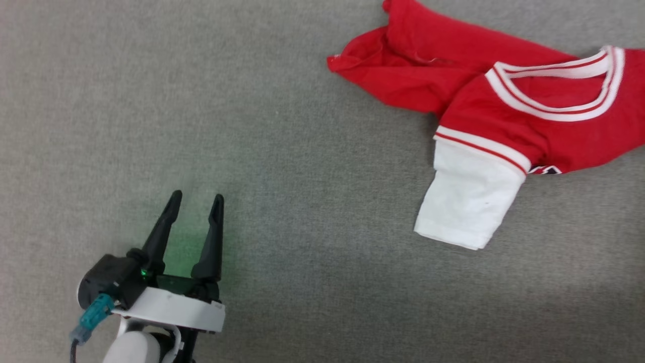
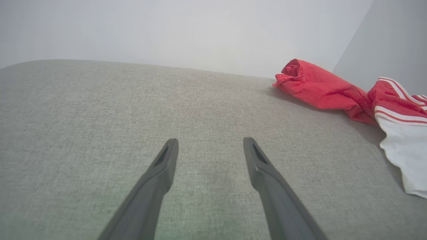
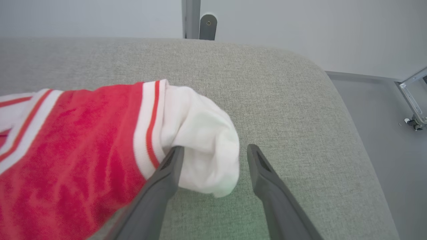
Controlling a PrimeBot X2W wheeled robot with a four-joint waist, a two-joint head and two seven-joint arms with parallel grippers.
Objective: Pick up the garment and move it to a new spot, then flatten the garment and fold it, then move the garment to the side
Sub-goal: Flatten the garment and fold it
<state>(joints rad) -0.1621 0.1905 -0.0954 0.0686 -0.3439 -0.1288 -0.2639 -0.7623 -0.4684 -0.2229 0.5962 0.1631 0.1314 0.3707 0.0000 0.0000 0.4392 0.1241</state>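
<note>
The garment point(image 1: 504, 85), a red jersey with a striped round neck point(image 1: 554, 108), lies crumpled at the upper right of the grey surface. One white sleeve point(image 1: 468, 201) points toward me. My left gripper point(image 1: 197, 196) hovers open at the lower left, well away from the cloth, with nothing between its fingers. From the left wrist, the garment point(image 2: 320, 88) sits off to the right of that gripper point(image 2: 210, 141). My right gripper point(image 3: 215, 148) stands open at the other white sleeve point(image 3: 200, 133). The sleeve's end bulges between the jaws and rests against the left finger point(image 3: 166, 176).
The grey fabric surface point(image 1: 302, 151) stretches wide to the left of the garment. Its rounded edge point(image 3: 347, 110) drops to a grey floor on the right of the right wrist view. A metal bracket point(image 3: 413, 100) and a post point(image 3: 191, 20) stand beyond.
</note>
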